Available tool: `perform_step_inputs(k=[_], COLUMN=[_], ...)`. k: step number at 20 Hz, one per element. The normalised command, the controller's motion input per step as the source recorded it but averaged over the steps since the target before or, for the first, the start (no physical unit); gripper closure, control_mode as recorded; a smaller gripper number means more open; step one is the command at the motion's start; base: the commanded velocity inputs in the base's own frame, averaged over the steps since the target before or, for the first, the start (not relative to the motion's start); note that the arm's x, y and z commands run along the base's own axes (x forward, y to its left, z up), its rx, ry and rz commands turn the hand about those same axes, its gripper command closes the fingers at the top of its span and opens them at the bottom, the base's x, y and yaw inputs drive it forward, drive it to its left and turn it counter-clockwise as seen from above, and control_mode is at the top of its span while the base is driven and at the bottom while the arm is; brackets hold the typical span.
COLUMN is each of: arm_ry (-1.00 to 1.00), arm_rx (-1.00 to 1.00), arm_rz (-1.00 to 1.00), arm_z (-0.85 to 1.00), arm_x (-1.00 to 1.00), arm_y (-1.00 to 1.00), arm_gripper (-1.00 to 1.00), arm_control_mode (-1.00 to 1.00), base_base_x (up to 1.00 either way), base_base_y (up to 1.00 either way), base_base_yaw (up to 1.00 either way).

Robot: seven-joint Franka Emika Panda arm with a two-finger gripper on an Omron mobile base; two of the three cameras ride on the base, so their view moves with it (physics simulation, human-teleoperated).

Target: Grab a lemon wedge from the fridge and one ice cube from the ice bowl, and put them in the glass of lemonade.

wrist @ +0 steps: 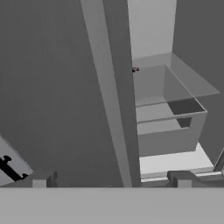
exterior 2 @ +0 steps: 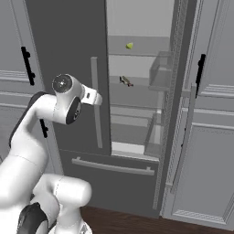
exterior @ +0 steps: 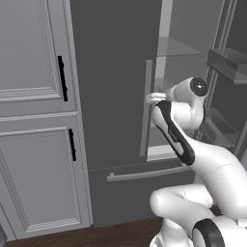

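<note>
One fridge (exterior 2: 68,45) door ajar, lemon wedge (exterior 2: 130,45) on shelf, unlabelled

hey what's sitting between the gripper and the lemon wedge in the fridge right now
In the right base view, the closed left fridge door's pale bar handle stands between the open gripper and the lemon wedge on a higher shelf.

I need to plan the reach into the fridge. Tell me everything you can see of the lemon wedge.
The lemon wedge is a tiny yellow-green piece, far too small to make out rind or cut faces. In the right base view it lies on an upper clear shelf inside the open fridge, near the middle of the shelf, alone. A dark elongated item sits on the shelf below it. Nothing touches the wedge but the shelf; the open gripper is well short of it, by the closed left door's bar handle.
</note>
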Motion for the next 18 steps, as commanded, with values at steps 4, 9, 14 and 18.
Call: perform_step_inputs(k=[4,9,14,18], arm_ry=[0.00,0.00,0.00,0.00], arm_rx=[0.00,0.00,-0.02,-0.03], arm_rz=[0.00,0.00,0.00,0.00], arm_z=[-0.12,-0.18,-0.22,-0.27], arm_x=[0.74,0.77,0.76,0.73], arm_y=[0.00,0.00,0.00,0.00], arm_gripper=[-1.00,-1.00,-1.00,-1.00], arm_control_mode=[-1.00,-1.00,-1.00,-1.00], base_base_x=[0.00,0.00,0.00,0.00], base_base_y=[0.00,0.00,0.00,0.00], base_base_yaw=[0.00,0.00,0.00,0.00])
